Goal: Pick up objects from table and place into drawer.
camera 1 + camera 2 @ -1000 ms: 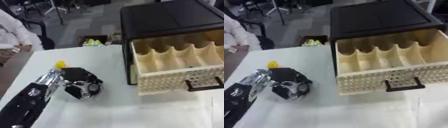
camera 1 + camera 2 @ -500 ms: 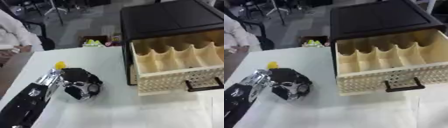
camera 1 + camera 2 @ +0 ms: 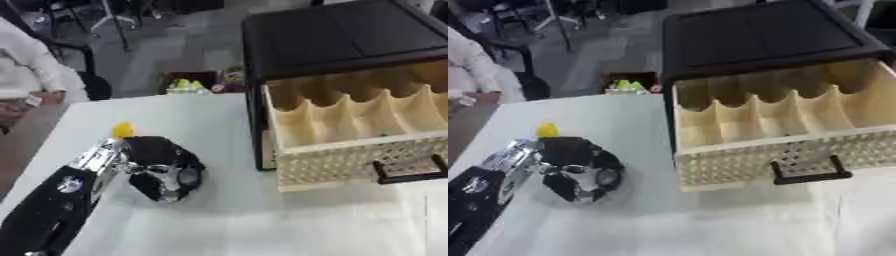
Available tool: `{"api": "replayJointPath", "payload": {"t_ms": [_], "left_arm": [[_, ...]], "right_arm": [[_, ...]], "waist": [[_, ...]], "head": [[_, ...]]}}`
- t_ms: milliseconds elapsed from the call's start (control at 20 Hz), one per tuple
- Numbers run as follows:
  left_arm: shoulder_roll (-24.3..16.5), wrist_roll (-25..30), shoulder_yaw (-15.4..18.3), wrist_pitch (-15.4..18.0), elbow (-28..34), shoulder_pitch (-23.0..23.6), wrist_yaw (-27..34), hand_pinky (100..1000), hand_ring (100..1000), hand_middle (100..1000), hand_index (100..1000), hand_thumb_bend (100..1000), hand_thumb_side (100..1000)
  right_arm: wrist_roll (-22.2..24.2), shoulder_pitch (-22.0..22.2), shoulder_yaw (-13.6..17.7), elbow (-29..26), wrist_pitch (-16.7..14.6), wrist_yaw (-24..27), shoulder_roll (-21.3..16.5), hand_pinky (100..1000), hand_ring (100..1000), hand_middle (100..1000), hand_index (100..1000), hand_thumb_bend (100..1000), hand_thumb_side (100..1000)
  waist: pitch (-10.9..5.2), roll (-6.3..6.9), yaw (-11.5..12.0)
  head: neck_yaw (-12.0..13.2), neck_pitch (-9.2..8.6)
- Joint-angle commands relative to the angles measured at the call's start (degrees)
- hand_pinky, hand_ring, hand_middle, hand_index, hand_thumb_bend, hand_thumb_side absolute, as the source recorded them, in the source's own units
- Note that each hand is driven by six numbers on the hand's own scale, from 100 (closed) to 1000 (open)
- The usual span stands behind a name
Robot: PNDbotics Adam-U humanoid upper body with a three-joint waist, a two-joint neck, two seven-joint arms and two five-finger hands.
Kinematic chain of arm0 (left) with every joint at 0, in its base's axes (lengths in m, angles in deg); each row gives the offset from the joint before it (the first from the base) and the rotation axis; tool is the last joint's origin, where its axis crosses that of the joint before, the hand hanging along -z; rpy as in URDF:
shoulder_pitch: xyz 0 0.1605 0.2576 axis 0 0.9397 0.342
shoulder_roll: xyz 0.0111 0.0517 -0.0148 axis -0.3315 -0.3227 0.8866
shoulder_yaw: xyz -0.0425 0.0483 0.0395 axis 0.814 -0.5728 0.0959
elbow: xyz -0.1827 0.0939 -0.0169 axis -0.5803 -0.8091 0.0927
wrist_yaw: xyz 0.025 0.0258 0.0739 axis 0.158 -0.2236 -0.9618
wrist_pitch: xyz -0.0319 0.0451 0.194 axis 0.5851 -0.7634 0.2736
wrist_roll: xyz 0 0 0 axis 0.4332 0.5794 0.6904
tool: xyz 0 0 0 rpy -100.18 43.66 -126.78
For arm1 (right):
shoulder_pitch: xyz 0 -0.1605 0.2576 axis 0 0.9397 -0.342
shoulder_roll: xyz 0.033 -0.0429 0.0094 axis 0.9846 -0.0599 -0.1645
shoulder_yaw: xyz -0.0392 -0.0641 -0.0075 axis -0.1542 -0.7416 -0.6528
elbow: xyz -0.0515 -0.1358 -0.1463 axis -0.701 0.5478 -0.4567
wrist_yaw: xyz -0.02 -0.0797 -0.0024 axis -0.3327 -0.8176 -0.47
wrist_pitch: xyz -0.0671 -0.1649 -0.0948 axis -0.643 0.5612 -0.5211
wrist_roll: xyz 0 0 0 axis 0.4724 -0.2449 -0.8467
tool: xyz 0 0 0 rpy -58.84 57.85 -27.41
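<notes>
My left hand [image 3: 162,167] lies on the white table [image 3: 236,225] at the left, fingers curled downward; what is under them is hidden. A small yellow object [image 3: 122,130] sits on the table just behind the hand, near the wrist. The black cabinet [image 3: 350,35] stands at the right with its cream drawer [image 3: 350,125] pulled open, several scalloped dividers inside and a black handle [image 3: 411,172] on its perforated front. No right hand shows in either view.
The table's far edge runs behind the yellow object, with floor, chair legs and a box of coloured items [image 3: 197,85] beyond. A person in white [image 3: 26,65] sits at the far left corner. White table surface lies in front of the drawer.
The hand has stayed over the same spot beside the yellow object; its fingers look about the same. The drawer is unchanged.
</notes>
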Motion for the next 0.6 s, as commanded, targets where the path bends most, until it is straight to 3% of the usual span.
{"api": "replayJointPath", "payload": {"t_ms": [50,600], "left_arm": [[-0.9,3.2,-0.9,3.5,-1.0,0.4,-1.4,515,678,818,1000,145,1000],[-0.7,0.2,-0.6,3.5,-1.0,0.6,-3.0,461,625,765,1000,146,1000]], "right_arm": [[-0.2,-0.9,0.4,-0.9,-0.1,0.4,-0.7,260,466,433,608,868,987],[-0.3,-0.9,0.6,-0.9,-0.1,0.4,-0.7,260,465,430,605,868,987]], "waist": [[-0.67,-0.58,0.0],[-0.5,-0.66,0.1]], "head": [[0.2,-0.28],[0.2,-0.47]]}}
